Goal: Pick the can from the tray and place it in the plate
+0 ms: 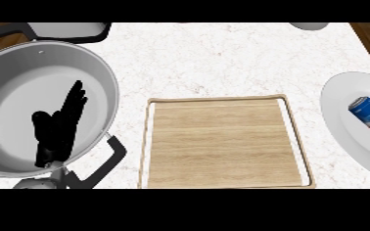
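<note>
The left hand (56, 131) shows at the lower left, open, its fingers straight and pointing up.

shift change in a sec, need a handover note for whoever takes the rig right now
Left hand: open, fingers up, resting at the view's left, over the big pot.
Right hand: not in view.
Tray: mid-counter, no can on it.
Can: on the plate at the view's right edge, partly cut off; cannot tell whether it stands upright.
Done: the can is off the tray and on the plate.
Left: probably only to confirm that the can sits steady and find where the right hand is.
</note>
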Robot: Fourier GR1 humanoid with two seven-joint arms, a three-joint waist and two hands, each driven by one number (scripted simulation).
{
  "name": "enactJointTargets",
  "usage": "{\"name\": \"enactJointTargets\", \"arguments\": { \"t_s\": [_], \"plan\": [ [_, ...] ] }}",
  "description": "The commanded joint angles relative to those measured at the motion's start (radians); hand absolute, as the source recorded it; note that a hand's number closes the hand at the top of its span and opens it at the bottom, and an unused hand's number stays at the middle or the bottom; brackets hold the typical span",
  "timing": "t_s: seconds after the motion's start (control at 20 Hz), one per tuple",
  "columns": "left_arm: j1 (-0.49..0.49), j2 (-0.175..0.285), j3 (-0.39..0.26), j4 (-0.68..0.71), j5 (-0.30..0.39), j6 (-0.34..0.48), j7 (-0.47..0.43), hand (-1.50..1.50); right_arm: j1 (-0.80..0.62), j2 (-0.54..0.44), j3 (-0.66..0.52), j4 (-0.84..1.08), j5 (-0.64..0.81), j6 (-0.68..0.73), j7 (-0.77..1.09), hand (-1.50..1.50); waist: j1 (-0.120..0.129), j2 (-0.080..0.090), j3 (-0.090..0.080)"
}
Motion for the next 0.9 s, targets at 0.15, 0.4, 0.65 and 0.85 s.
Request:
{"name": "enactJointTargets", "arguments": {
  "t_s": [0.15,0.4,0.65,0.85],
  "plan": [
    [0.048,-0.036,-0.018,0.063,0.001,-0.028,-0.009,0.0,-0.002,-0.055,-0.025,0.105,0.005,0.024,-0.035,-1.5,-0.004,0.016,-0.014],
    [-0.028,-0.047,0.001,0.109,-0.008,-0.024,0.005,0.0,0.022,-0.075,-0.044,0.206,0.018,0.018,-0.12,-1.5,-0.006,0.02,-0.012],
    [0.016,-0.092,-0.037,0.085,-0.053,0.007,-0.014,0.0,0.016,-0.103,-0.067,0.238,0.001,0.043,-0.145,-1.5,-0.006,0.018,-0.012],
    [0.016,-0.076,-0.004,0.105,-0.022,-0.037,-0.016,0.0,0.003,-0.109,-0.089,0.266,-0.011,0.015,-0.164,-1.5,-0.004,0.019,-0.012]
  ]
}}
